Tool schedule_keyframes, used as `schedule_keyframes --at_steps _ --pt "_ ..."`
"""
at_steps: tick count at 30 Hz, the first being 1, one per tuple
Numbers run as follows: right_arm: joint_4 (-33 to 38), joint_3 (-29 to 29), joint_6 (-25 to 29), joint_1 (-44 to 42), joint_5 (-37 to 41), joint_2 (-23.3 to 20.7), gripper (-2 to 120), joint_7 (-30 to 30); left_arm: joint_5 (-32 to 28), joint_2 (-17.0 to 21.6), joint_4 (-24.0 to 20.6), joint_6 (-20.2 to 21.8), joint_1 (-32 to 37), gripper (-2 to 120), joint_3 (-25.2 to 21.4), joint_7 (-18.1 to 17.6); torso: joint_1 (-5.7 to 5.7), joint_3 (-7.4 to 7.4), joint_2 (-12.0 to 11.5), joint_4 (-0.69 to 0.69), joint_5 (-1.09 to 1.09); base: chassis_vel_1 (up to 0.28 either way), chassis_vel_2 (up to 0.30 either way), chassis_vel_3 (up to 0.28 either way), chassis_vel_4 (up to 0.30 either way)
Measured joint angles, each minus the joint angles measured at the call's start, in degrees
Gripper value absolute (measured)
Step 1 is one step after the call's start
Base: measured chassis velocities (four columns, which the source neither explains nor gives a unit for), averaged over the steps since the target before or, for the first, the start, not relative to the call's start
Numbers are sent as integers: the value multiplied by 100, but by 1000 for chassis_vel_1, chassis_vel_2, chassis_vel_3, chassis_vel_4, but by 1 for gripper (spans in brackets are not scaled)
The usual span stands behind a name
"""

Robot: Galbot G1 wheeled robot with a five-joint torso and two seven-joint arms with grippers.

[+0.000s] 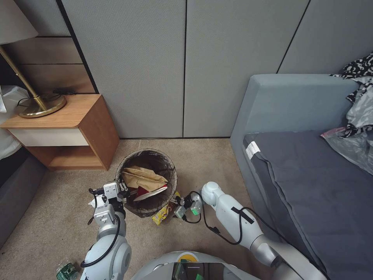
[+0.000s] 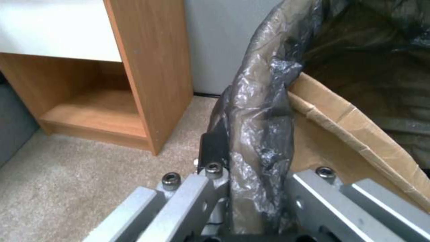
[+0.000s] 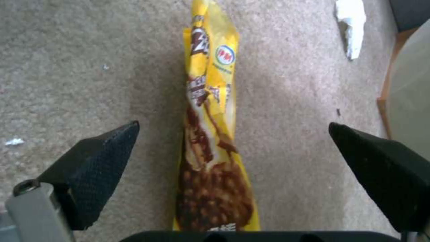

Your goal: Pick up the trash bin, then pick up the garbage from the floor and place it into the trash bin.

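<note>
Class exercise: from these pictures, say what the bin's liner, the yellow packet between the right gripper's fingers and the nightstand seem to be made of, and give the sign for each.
Bin liner: thin dark plastic film, wrinkled, glossy, half see-through. Yellow packet: probably printed plastic or foil wrapper, shiny and creased lengthwise. Nightstand: wood or wood-look laminate, going by its smooth grain-patterned panels; which one is unclear.

Round white plastic trash bin (image 1: 147,182), dark bag liner: upright on carpet, containing tan crumpled paper bag (image 1: 143,177) and red-white wrapper (image 1: 150,192). Yellow snack packet (image 1: 161,215) lies flat at its 5 o'clock.
</note>
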Motion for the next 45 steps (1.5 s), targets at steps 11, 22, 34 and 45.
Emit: schedule_keyframes --at_steps 11,22,34,45 --pt "-220 82 0 106 -125 52 100 104 21 -1 -18 0 6 0 4 3 0 0 0 0 0 0 0 0 0" --pt "-544 130 0 157 -172 228 100 300 53 -10 -20 -7 37 0 12 7 0 0 0 0 0 0 0 0 0" --pt "-831 135 0 198 -222 394 100 510 96 -27 -20 -12 46 0 34 9 0 0 0 0 0 0 0 0 0" --pt "-1074 140 0 193 -260 510 100 804 134 -39 -22 -12 52 0 69 11 0 0 0 0 0 0 0 0 0"
